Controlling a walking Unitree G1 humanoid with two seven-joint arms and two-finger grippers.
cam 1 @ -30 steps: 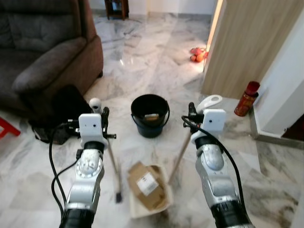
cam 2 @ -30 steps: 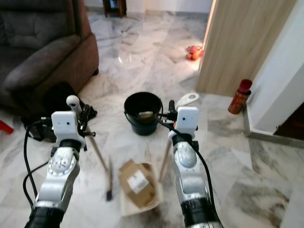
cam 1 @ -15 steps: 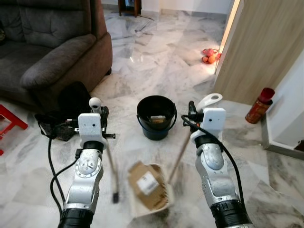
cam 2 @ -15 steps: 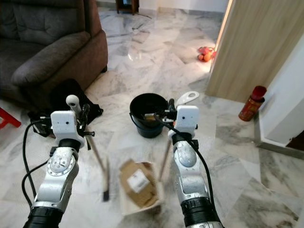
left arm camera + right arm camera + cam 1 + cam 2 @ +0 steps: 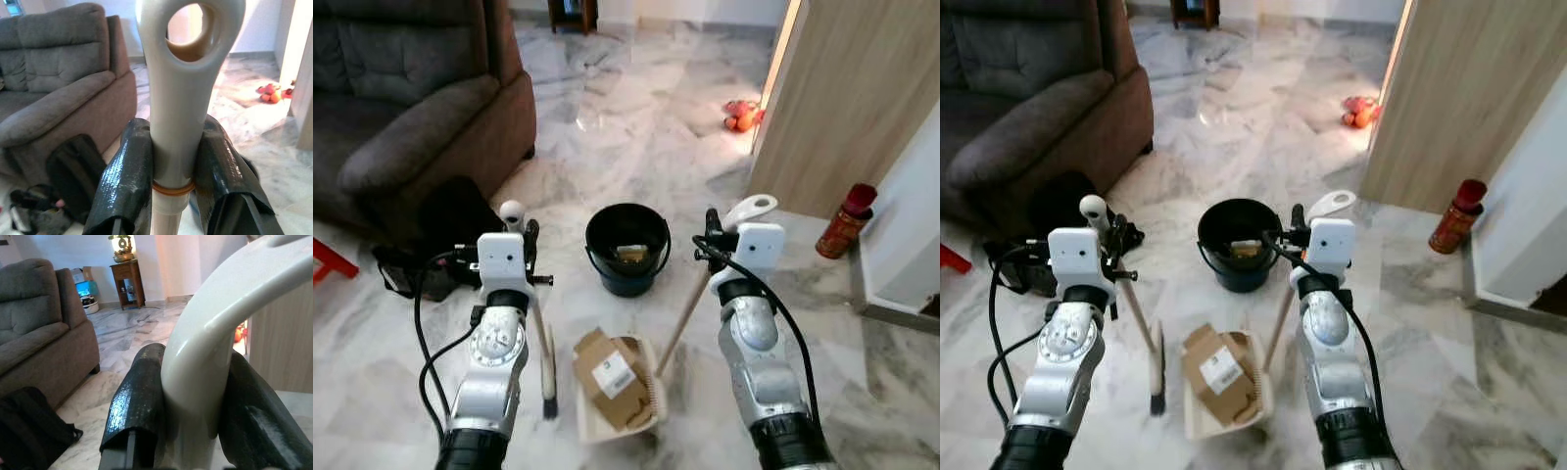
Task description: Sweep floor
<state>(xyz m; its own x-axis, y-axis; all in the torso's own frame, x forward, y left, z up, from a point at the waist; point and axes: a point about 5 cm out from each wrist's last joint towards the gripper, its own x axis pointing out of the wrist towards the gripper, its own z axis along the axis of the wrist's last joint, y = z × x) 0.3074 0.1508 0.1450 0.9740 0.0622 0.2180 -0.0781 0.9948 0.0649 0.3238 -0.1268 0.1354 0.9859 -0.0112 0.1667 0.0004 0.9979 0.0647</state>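
From the head, the left claw [image 5: 521, 233] grips the broom [image 5: 544, 345], whose bristles rest on the marble floor [image 5: 636, 108] beside the dustpan [image 5: 651, 406]. A cardboard box [image 5: 612, 377] with an unreadable white label lies in it, near a black bucket [image 5: 627, 248]. At the left wrist, the fingers [image 5: 126, 181] clamp the broom's pale handle. At the right wrist, the right claw [image 5: 195, 416] clamps the dustpan's handle.
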